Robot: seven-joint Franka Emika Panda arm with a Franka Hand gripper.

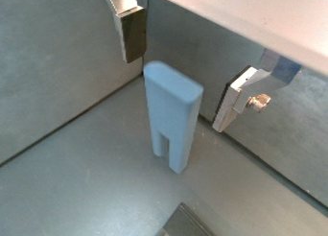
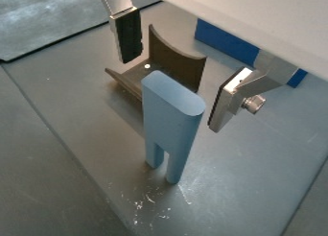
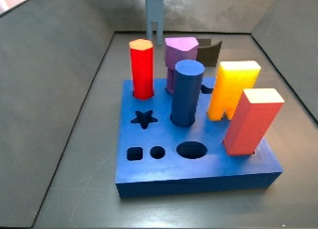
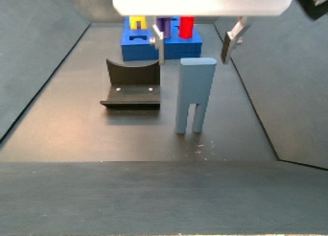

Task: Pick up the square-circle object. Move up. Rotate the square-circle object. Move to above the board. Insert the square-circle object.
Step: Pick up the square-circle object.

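Your gripper (image 4: 194, 35) hangs above the upright square-circle object (image 4: 195, 94), jaws spread wider than the block, with clear air on both its flat sides. The fixture (image 4: 130, 84) stands just beside it. Over the board (image 3: 187, 163), crowded pegs (image 3: 187, 93) leave only the front holes open.

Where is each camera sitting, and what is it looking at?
Wrist view: looks down past the open pincer at the upright square-circle object; both fingers show.
Wrist view: same look down, pincer astride the object, fixture behind.
Side view: behind the board, object far off.
Side view: opposite end, object near, board far, pincer above.
All share the object.
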